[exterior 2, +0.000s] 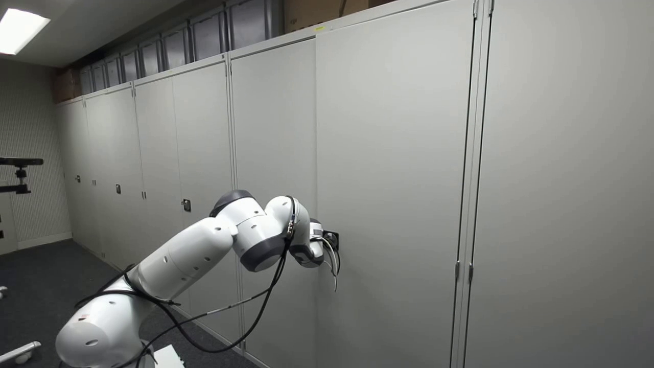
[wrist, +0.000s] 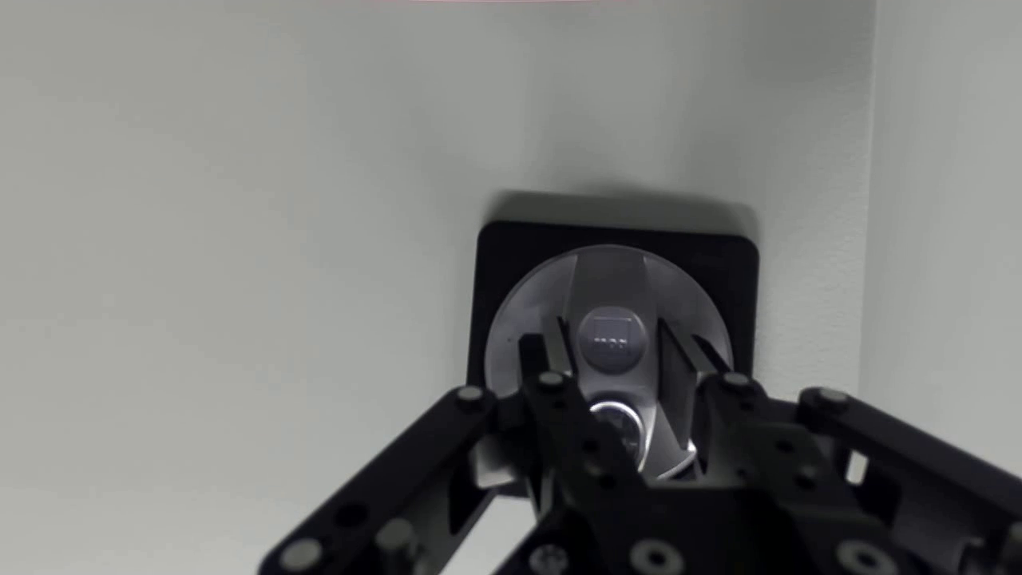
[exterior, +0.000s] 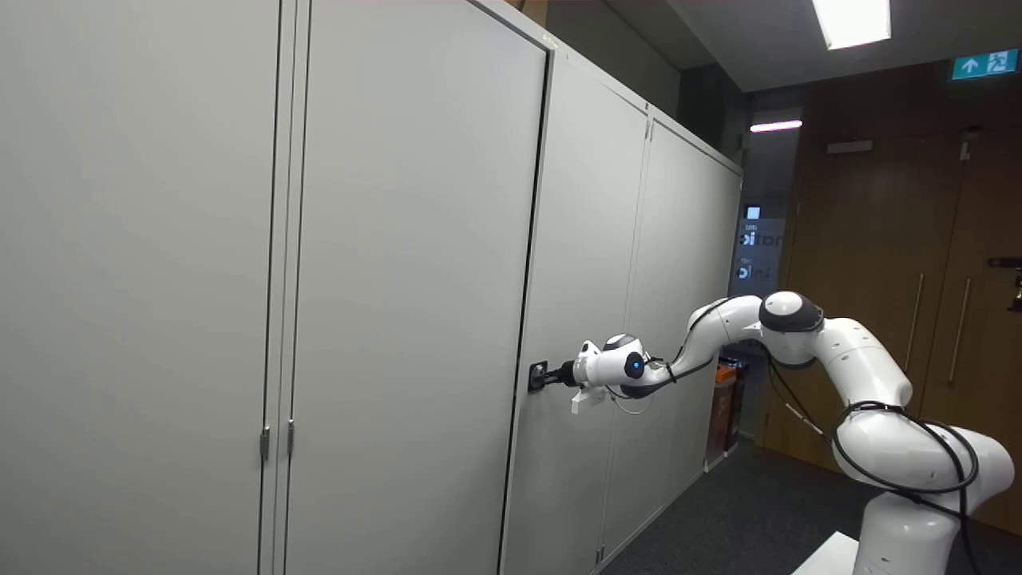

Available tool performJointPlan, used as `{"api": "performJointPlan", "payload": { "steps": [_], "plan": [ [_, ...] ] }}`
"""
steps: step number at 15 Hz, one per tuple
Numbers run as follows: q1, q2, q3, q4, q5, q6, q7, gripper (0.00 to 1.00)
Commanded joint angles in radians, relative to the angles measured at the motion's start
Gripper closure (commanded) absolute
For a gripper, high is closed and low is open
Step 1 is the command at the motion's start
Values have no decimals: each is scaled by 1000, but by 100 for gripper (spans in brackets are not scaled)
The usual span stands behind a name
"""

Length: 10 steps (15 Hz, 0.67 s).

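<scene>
My gripper (wrist: 613,345) has its two black fingers on either side of the raised ridge of a round silver turn handle (wrist: 611,281). Both fingers appear to touch the ridge. The handle sits in a black square plate (wrist: 497,275) on a pale grey cabinet door (wrist: 263,263). A round lock cylinder (wrist: 621,423) on the handle is partly covered by a finger. In an exterior view the gripper (exterior: 551,376) meets the plate (exterior: 534,386) near the door's edge. In an exterior view the plate (exterior 2: 335,239) shows, but the fingers are hidden behind the wrist.
More tall grey cabinet doors (exterior: 415,239) continue along the row, with small hinges between them. Grey boxes (exterior 2: 207,33) stand on top of the cabinets. Loose cables (exterior 2: 265,306) hang from the arm. A wooden double door (exterior: 870,239) and an orange-topped bin (exterior: 721,391) are farther back.
</scene>
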Motion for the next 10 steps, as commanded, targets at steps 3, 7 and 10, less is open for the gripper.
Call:
{"api": "performJointPlan", "payload": {
  "steps": [3, 7, 10],
  "plan": [
    [-9, 17, 18, 29, 0, 6, -1, 92],
    [-10, 17, 21, 27, 0, 6, 3, 92],
    [-10, 17, 23, 27, 0, 4, 3, 92]
  ]
}}
